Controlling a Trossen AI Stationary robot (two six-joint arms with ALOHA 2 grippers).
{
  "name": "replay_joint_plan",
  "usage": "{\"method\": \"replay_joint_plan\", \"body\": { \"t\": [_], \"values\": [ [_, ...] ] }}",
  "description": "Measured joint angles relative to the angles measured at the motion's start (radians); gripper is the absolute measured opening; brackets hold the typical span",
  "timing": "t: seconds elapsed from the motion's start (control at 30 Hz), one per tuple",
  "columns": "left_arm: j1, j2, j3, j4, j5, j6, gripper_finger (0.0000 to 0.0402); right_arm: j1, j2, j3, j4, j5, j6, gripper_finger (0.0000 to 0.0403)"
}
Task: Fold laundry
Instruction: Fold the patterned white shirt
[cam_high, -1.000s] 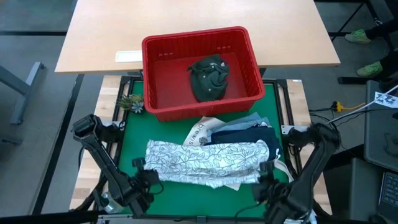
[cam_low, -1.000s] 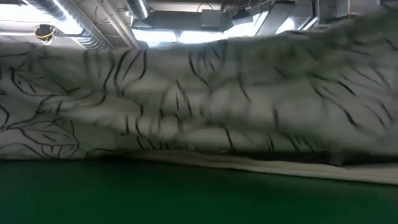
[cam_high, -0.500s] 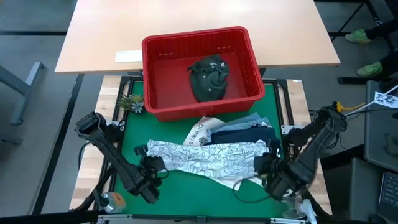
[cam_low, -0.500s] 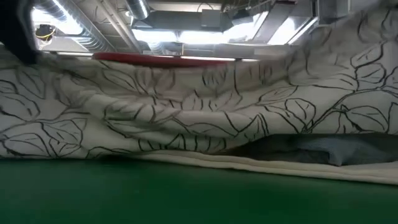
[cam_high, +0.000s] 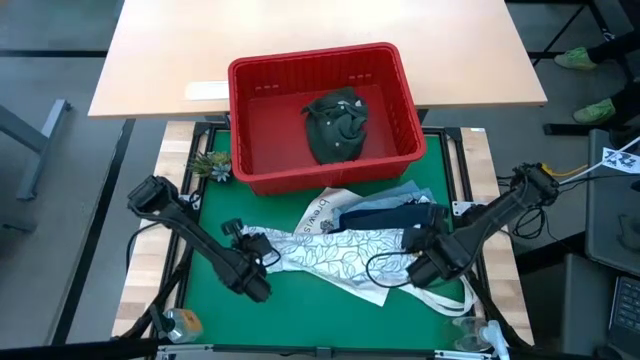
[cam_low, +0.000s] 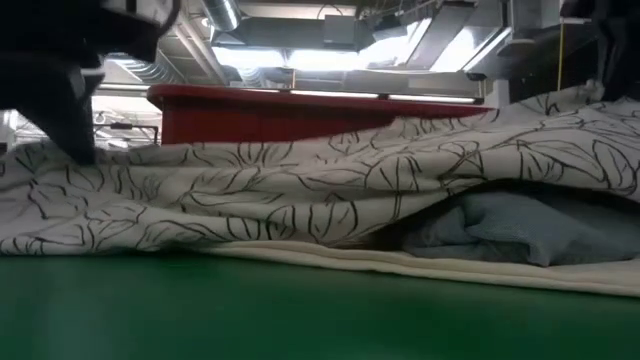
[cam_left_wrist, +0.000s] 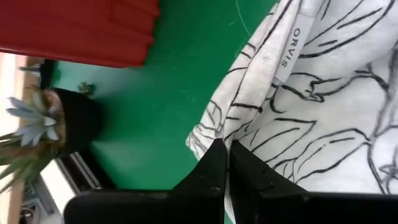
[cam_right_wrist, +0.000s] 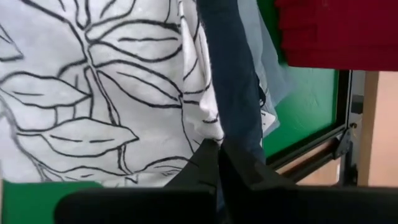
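A white garment with a dark leaf print (cam_high: 335, 255) lies bunched across the middle of the green mat (cam_high: 300, 310). Its far part rests on a pile of navy (cam_high: 395, 215) and light blue (cam_high: 400, 192) garments. My left gripper (cam_high: 262, 248) is shut on its left end and my right gripper (cam_high: 418, 243) on its right end. A dark olive garment (cam_high: 338, 125) lies in the red basket (cam_high: 250, 120). In the low view the printed cloth (cam_low: 300, 190) drapes over the blue cloth (cam_low: 520, 225). My left gripper pinches the leaf-print garment's left edge (cam_left_wrist: 214, 134) between its two shut fingers, below the sewn-in label, slanting down from the left. The cloth there is gathered into folds and lies slack. My right gripper pinches the garment's right edge (cam_right_wrist: 202, 134) beside the navy cloth, slanting down from the right; the cloth there sags slack.
The red basket stands at the mat's far edge. A cream printed cloth (cam_high: 322, 210) sticks out from under the pile, and pale straps (cam_high: 445, 298) trail toward the near right corner. A small plant (cam_high: 210, 165) sits at the far left, a tape roll (cam_high: 182, 322) near left.
Both grippers have gone from the near edge toward the far edge and somewhat down, staying shut on the garment's ends. The leaf-print garment's held part has been carried back over the pile and has sunk, so the cloth now lies lower and more bunched.
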Motion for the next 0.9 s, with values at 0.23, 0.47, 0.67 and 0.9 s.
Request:
{"method": "replay_joint_plan", "body": {
  "t": [0.23, 0.47, 0.67, 0.9],
  "values": [
    [0.036, 0.000, -0.065, 0.078, -0.002, 0.034, 0.0026, -0.045, 0.000, -0.024, -0.001, -0.003, -0.029, 0.0003],
    [0.070, 0.000, -0.092, 0.081, -0.005, 0.023, 0.0055, -0.056, 0.000, -0.025, -0.002, -0.002, -0.032, 0.0009],
    [0.090, 0.000, -0.092, 0.102, -0.005, 0.022, 0.0092, -0.055, 0.000, -0.026, -0.003, 0.003, -0.030, 0.0047],
    [0.114, 0.000, -0.092, 0.101, 0.024, 0.018, 0.0131, -0.055, 0.000, -0.025, -0.004, 0.014, -0.031, 0.0110]
  ]
}}
